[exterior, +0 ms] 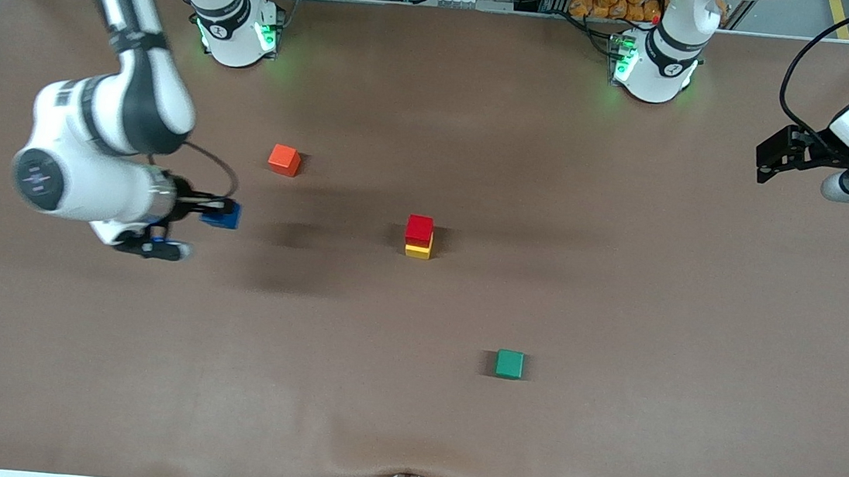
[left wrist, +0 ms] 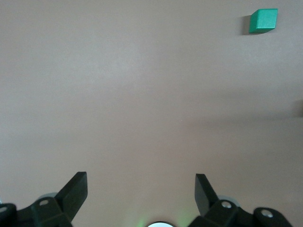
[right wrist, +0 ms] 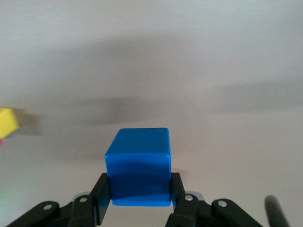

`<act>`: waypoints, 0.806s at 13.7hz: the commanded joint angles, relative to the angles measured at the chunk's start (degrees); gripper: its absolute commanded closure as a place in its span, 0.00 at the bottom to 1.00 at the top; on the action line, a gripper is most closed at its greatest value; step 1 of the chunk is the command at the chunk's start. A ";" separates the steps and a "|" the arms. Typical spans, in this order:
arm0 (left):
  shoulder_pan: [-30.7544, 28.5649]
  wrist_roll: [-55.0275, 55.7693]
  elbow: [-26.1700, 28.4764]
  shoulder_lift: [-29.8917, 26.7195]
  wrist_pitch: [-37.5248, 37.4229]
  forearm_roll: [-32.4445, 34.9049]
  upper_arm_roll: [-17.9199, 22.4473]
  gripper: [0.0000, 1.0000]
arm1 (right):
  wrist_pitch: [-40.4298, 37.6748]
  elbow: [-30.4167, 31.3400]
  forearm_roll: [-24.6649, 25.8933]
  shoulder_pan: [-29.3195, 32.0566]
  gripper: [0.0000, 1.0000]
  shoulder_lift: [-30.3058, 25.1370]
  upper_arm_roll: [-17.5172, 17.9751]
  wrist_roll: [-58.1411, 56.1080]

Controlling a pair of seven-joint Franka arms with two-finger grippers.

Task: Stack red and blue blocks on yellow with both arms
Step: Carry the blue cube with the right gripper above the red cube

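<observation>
The red block (exterior: 419, 229) sits on the yellow cube (exterior: 418, 250) at the middle of the table. My right gripper (exterior: 210, 212) is shut on the blue block (exterior: 223, 214) and holds it above the table, toward the right arm's end from the stack. In the right wrist view the blue block (right wrist: 138, 165) sits between the gripper's (right wrist: 139, 178) fingers, and the yellow cube (right wrist: 8, 123) shows at the picture's edge. My left gripper (exterior: 763, 164) is open and empty, waiting at the left arm's end of the table; its wrist view shows it (left wrist: 140, 178) over bare table.
An orange-red cube (exterior: 284, 159) lies farther from the front camera than the blue block. A green cube (exterior: 510, 364) lies nearer to the front camera than the stack; it also shows in the left wrist view (left wrist: 263, 21). The brown mat (exterior: 622, 289) covers the table.
</observation>
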State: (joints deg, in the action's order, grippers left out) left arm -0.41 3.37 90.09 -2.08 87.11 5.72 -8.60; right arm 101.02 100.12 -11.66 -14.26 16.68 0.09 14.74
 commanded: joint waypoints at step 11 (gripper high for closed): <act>-0.40 -1.08 2.02 -2.67 -1.67 -5.28 3.48 0.00 | -2.23 -36.47 -10.66 -20.71 1.00 20.13 -1.32 21.91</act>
State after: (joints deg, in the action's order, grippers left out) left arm -2.74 3.28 90.58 -2.20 86.54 1.42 -7.70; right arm 100.58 73.05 -22.00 -33.56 29.88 -0.13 35.47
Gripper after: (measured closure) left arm 0.000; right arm 0.445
